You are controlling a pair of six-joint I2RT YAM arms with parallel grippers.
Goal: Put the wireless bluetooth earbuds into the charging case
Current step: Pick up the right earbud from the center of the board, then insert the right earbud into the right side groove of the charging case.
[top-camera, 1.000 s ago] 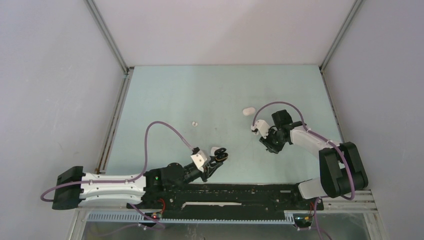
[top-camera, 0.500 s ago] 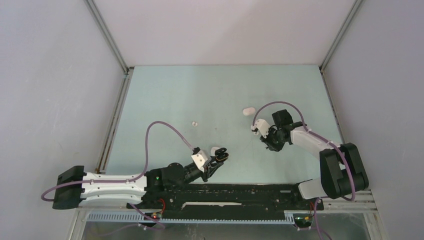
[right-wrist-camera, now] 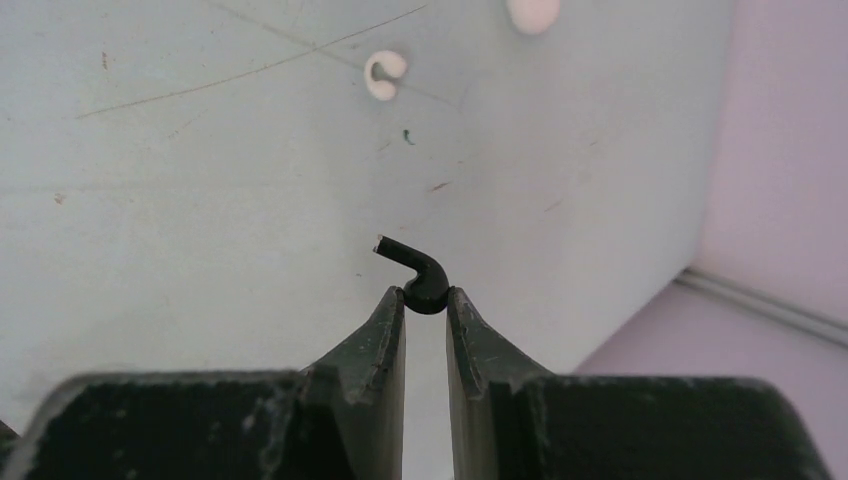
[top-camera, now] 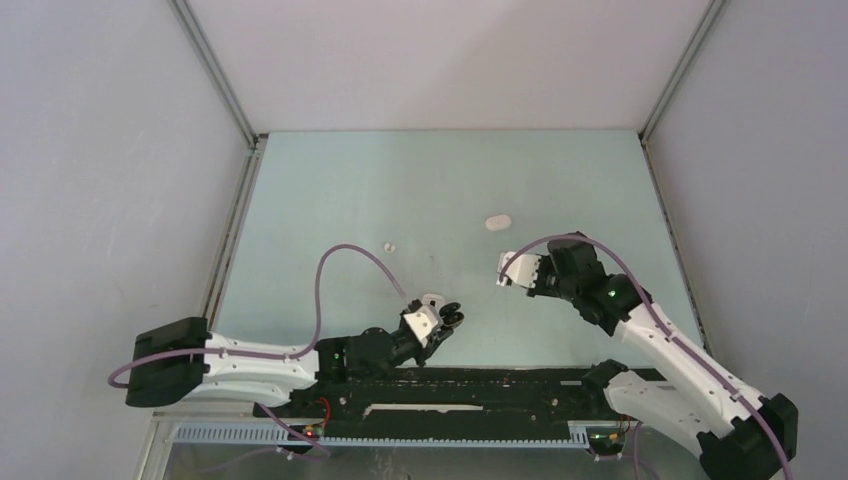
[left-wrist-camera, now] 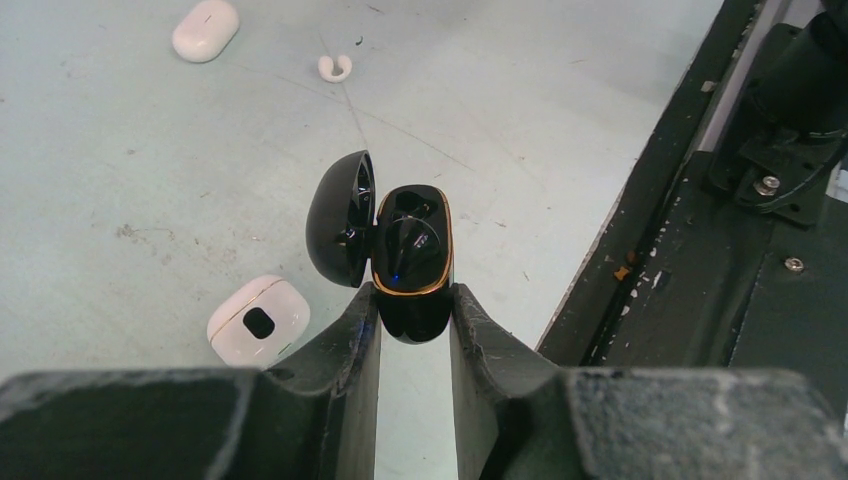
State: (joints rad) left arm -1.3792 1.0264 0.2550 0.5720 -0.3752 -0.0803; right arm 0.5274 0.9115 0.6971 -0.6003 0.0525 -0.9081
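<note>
Two holds, jaws nearly shut.
Open-lidded black charging case [left-wrist-camera: 412,255] clamped in left gripper [left-wrist-camera: 413,310] by near edge of table [top-camera: 400,180] — right gripper [right-wrist-camera: 425,300] pinches black earbud [right-wrist-camera: 420,275].

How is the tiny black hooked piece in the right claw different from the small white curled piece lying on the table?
Colour: the black hooked earbud is dark, the white curled earbud pale. Support: the black one is pinched at the tips of the right gripper; the white one lies free on the pale green table. Both are tiny and bent.
</note>
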